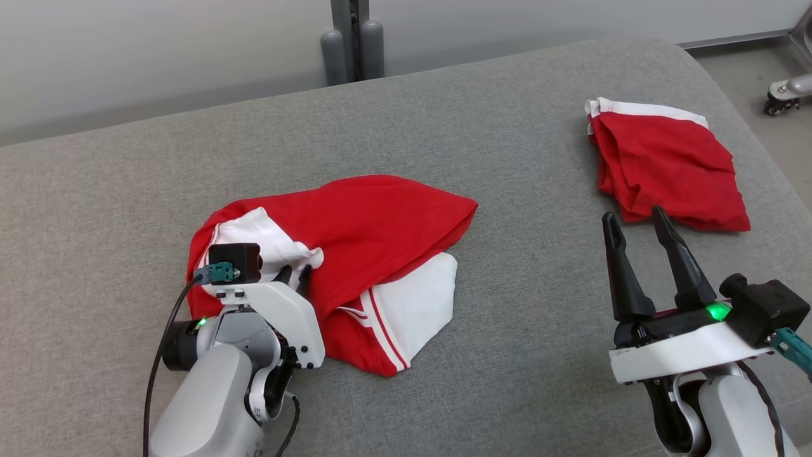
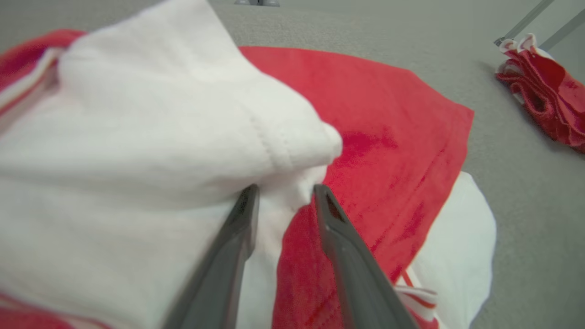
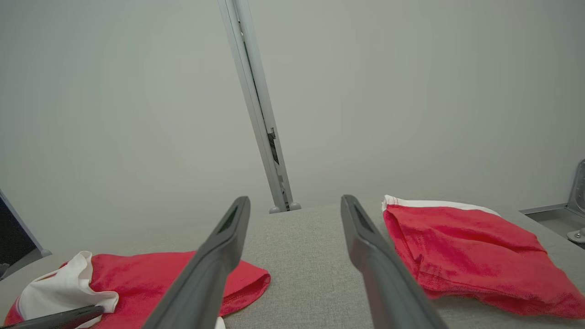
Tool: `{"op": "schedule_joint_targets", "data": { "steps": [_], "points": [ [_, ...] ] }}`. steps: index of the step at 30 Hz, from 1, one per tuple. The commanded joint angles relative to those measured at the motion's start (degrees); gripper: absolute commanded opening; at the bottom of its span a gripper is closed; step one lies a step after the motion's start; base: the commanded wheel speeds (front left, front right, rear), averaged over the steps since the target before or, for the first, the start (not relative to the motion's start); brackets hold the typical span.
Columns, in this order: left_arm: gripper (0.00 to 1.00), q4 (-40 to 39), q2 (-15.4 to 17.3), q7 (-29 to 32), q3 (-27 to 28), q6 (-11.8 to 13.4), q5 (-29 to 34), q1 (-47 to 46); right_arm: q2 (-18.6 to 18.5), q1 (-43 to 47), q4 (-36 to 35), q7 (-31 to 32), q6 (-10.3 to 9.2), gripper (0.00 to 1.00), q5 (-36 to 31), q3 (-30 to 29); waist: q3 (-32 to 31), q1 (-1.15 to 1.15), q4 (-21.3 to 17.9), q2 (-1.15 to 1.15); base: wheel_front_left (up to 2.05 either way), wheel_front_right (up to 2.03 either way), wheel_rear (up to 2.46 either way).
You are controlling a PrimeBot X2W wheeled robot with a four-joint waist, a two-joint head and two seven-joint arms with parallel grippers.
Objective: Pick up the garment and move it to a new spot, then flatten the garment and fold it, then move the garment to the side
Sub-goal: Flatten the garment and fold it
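**First grab under way, everything else ahead**

My left tool (image 1: 295, 274) is down on the garment (image 1: 380, 222), a crumpled red-and-white heap lying toward the near left part of the grey surface (image 1: 507, 127). In the left wrist view the fingers sit either side of a raised white fold, set narrower than those on my right, with cloth bunched between them. Whether they truly bite I cannot tell. The heap rests on the surface, so I judge the pick-up not yet made. Moving it to a new spot, flattening, folding and setting it aside are all left to do.

My right tool (image 1: 633, 217) hangs above the near right part of the surface, fingers spread and holding nothing.

Just past its fingertips, toward the far right corner, lies a second red garment (image 1: 666, 165) with a white band along its far edge, loosely folded and well apart from mine. It takes up that corner, so I reckon a new spot is better found in the bare middle or far left. A grey post (image 1: 349, 38) stands behind the far edge, and a castor (image 1: 777, 105) sits on the floor off the far right corner — neither is in my way.
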Motion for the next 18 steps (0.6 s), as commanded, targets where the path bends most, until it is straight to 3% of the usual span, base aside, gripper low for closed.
{"op": "schedule_joint_targets", "data": {
  "steps": [1, 2, 3, 12, 18],
  "points": [
    [0.37, 0.81, 0.33, -0.34, 0.34, -0.04, -0.42, -1.29, -0.06, -0.65, 0.12, -0.27, 0.01, 1.0, -0.34, 0.07, -0.08, 0.0, 0.32, 0.0, 0.0, 0.0, 0.0],
    [0.15, 1.77, 0.29, -0.45, 0.27, -0.2, -0.57, -1.86, -0.03, -0.69, 0.18, -0.27, 0.01, 1.0, -0.38, 0.18, -0.17, 0.0, 0.52, 0.0, 0.0, 0.0, 0.0],
    [0.0, 2.68, 0.26, -0.54, 0.16, -0.42, -0.79, -2.35, -0.04, -0.7, 0.26, -0.27, 0.01, 1.0, -0.36, 0.25, -0.26, 0.0, 0.73, 0.0, 0.0, 0.0, 0.0],
    [0.0, 6.87, 0.14, -3.32, -2.32, -3.33, -0.28, -4.75, -0.36, -0.54, 0.34, -0.27, 0.01, 1.0, -0.45, 0.14, -0.71, 0.0, 2.33, 0.0, 0.0, 0.0, 0.0],
    [0.0, -0.9, 2.07, -6.73, -3.08, -4.01, 0.55, -1.52, -0.99, 0.61, 0.37, -0.27, 0.01, 1.0, -0.64, -0.62, -2.05, 0.0, 4.41, 0.0, 0.0, 0.0, 0.0]
  ]
}}
